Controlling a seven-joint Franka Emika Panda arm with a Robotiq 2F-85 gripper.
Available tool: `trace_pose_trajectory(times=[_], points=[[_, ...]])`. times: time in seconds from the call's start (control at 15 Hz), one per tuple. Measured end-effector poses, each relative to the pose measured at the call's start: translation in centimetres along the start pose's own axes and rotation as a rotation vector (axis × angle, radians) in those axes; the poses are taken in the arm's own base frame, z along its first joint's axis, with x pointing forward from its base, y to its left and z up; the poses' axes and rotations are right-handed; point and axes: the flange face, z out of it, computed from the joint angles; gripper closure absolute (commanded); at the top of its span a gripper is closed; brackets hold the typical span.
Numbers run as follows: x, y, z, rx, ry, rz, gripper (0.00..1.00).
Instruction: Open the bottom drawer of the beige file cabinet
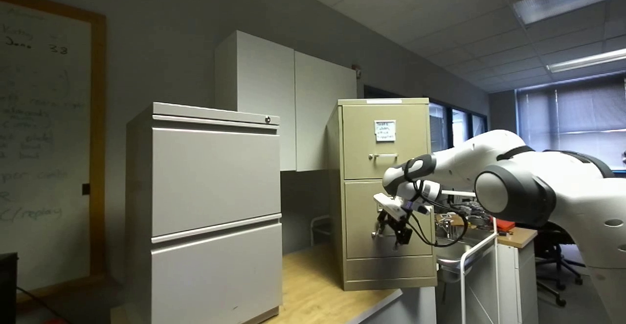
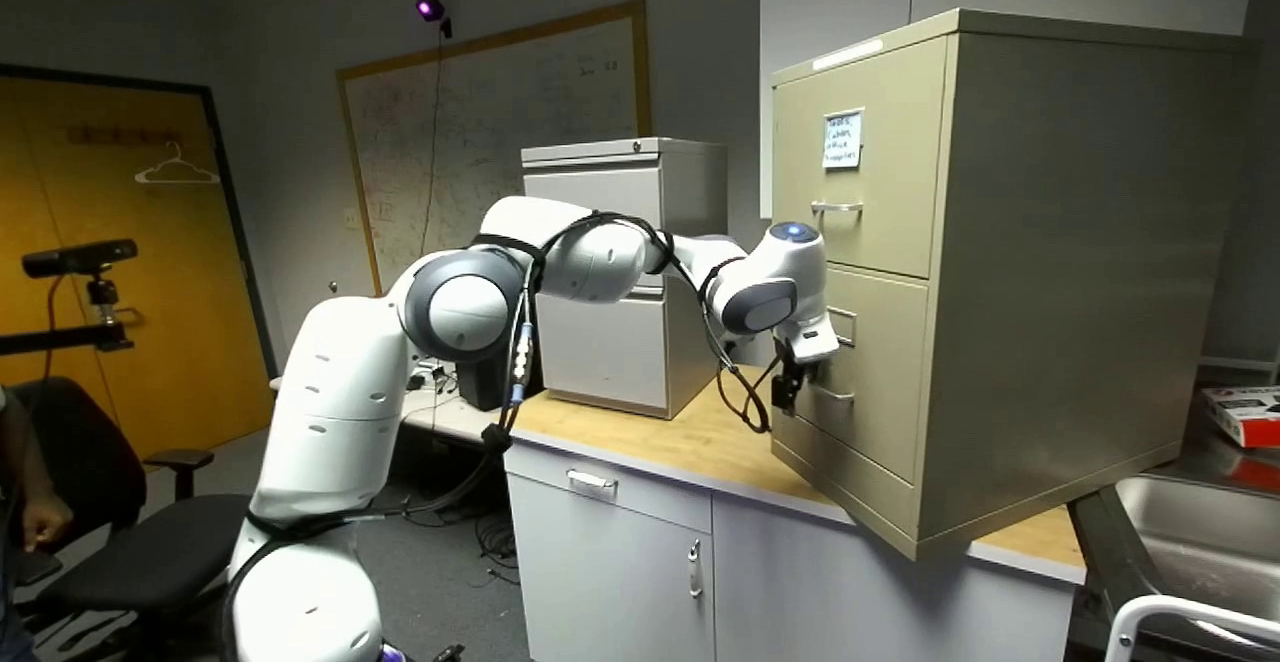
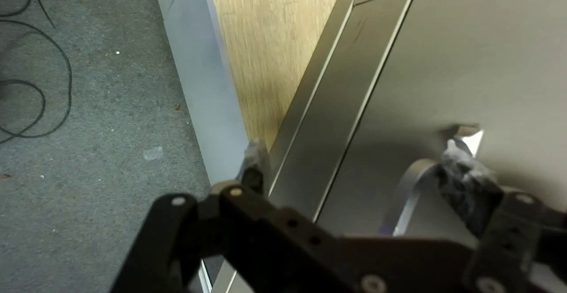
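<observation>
The beige file cabinet [image 1: 337, 167] stands on a wooden counter in both exterior views [image 2: 1080, 262], with white paper on its top drawer. Its bottom drawer [image 1: 359, 211] is shut, its front flush with the cabinet; it also shows in an exterior view [image 2: 885, 372] and the wrist view [image 3: 425, 80]. My gripper [image 1: 393, 231] is tilted down at this drawer's front, also in an exterior view [image 2: 790, 392]. In the wrist view the gripper [image 3: 354, 148] is open. The metal handle [image 3: 409, 200] lies between the fingers, close to the right finger; contact is unclear. The gripper body hides the handle's lower part.
A pale grey cabinet [image 1: 215, 182] stands beside the beige one on the wooden counter [image 1: 308, 272]. The beige cabinet's front corner overhangs the counter edge. A sink [image 2: 1215, 532] and white rail [image 2: 1190, 610] are beyond it. Cables hang from my wrist.
</observation>
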Motion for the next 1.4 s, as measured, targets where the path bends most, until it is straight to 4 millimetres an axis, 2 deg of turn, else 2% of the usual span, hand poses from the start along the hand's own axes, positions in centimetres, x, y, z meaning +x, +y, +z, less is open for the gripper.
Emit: trace_pose_trajectory(times=[0.47,0.6,0.73,0.8,0.87,1.0,1.4], points=[[-0.4,1.8,0.8,0.106,0.102,0.173,0.0],[0.7,3.0,2.3,0.098,0.161,0.222,0.0],[0.2,3.0,2.6,0.103,0.211,0.253,0.0],[-0.1,2.9,2.7,0.1,0.233,0.268,0.25],[-0.3,2.8,2.7,0.096,0.253,0.278,0.26],[-0.6,2.5,2.6,0.096,0.268,0.287,0.37],[0.1,1.0,0.8,0.114,0.187,0.177,0.86]])
